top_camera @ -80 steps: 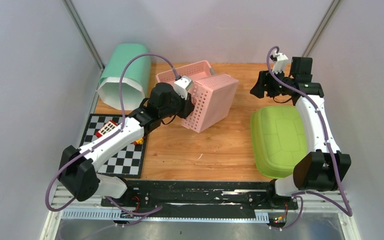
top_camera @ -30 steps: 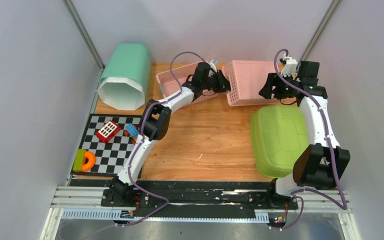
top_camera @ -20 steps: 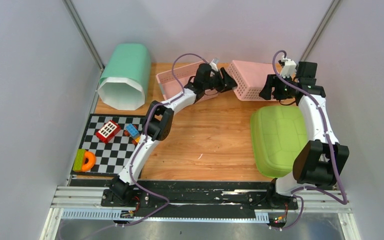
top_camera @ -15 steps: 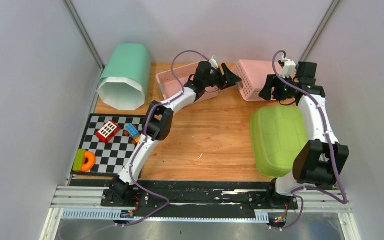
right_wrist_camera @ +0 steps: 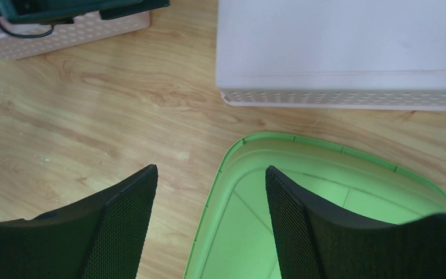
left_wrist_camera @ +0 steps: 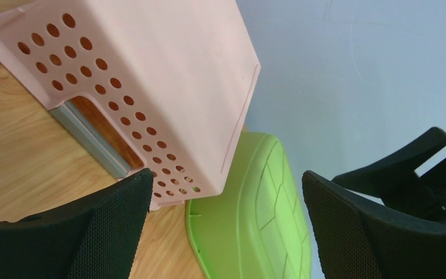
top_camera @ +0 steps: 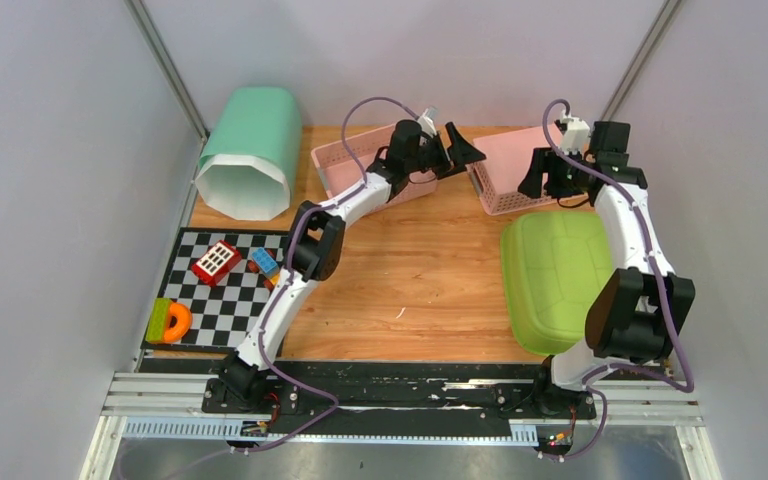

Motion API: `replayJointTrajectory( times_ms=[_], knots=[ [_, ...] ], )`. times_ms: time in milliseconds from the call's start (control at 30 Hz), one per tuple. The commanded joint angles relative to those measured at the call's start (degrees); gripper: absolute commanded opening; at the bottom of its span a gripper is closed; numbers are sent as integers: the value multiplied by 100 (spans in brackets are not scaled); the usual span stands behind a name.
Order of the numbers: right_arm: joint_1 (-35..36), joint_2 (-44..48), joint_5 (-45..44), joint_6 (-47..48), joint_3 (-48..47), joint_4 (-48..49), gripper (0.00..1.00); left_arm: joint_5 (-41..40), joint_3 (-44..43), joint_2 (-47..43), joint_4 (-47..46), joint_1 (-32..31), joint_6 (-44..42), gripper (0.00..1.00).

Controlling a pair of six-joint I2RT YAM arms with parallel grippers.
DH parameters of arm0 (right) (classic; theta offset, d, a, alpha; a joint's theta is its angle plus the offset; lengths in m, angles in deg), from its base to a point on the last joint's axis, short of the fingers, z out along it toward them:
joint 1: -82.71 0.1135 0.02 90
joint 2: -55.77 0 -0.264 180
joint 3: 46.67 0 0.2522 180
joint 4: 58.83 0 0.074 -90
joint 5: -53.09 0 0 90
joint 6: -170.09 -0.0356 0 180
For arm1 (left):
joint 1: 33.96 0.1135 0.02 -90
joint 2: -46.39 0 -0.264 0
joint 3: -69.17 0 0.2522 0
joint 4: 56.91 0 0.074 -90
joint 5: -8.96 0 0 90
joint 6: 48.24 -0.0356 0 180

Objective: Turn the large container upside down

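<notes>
Left fingers (left_wrist_camera: 64,232) spread, pink container (left_wrist_camera: 151,75) just beyond.

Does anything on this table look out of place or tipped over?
The mint bin lies on its side at the back left, mouth facing forward. The pink basket and green tub sit bottom up at the right.

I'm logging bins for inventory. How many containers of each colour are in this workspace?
Pink baskets: 2
Lime green tub: 1
Mint green bin: 1
Total: 4
</notes>
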Motion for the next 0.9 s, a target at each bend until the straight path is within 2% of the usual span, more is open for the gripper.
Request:
replayJointTrajectory(
  times_ms=[0,100,200,400,500,600,700,867],
  knots=[
    [-73,-394,-345,169,-455,50,71,121,14,-725,549,163,-741,100],
    [-26,-662,-638,289,-834,52,71,111,122,-1280,1126,280,-1416,100],
    [130,-926,-1057,509,-1187,50,71,-48,262,-1927,1938,375,-2444,100],
    [745,-1499,-2253,1331,-1859,52,71,-710,899,-3529,3554,445,-5340,100],
    [1186,-1762,-2743,1718,-2103,117,72,-1130,1872,-4579,3958,454,-6471,100],
    [1551,-2105,-3178,1998,-2280,314,72,-1324,3344,-5808,4103,463,-7330,100],
    [1821,-2505,-3494,2102,-2583,343,73,-1504,4542,-6834,4203,476,-7819,100],
    [2194,-3154,-3851,2213,-3030,306,75,-1643,5873,-8145,4597,560,-8298,100]
  ],
)
